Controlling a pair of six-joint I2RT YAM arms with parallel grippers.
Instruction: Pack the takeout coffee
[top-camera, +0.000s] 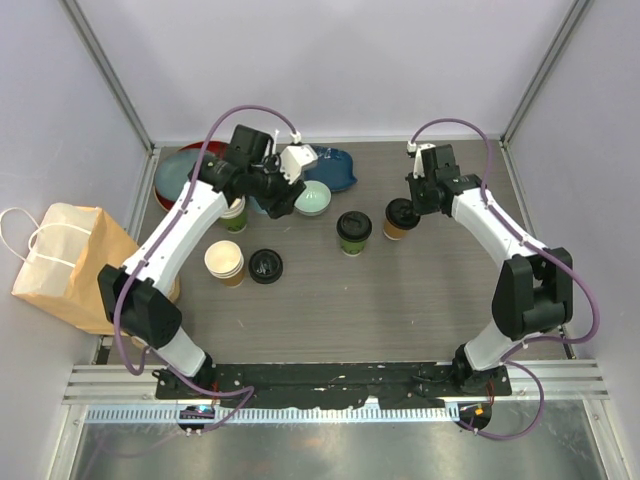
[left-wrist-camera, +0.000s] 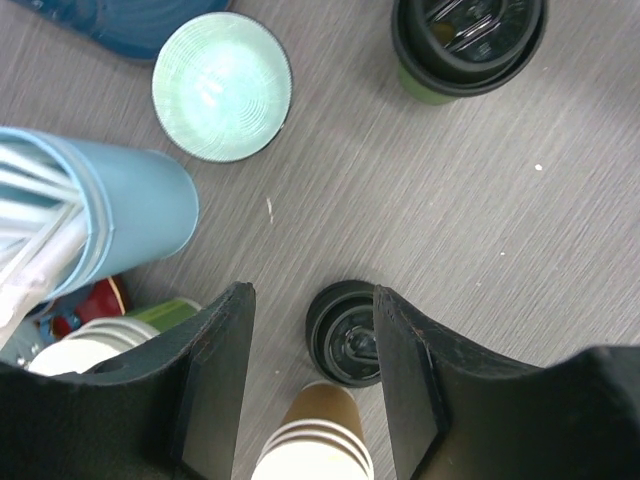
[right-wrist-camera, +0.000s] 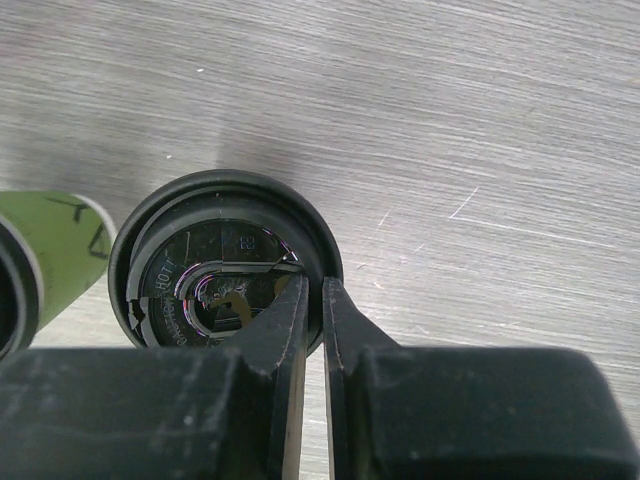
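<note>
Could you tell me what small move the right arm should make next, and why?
Probably a small opening of the fingers. The right hand looks pinched on the lid rim of the brown cup, which stands on the table beside the green cup; opening should free the rim and leave the cup standing there.

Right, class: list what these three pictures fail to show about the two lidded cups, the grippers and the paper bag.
- Right wrist view: whether the right gripper grips the brown cup; its fingers cover the lid rim.
- Right wrist view: most of the green cup, cut off by the left edge.
- Top view: inside the paper bag, hidden by its own walls.
</note>
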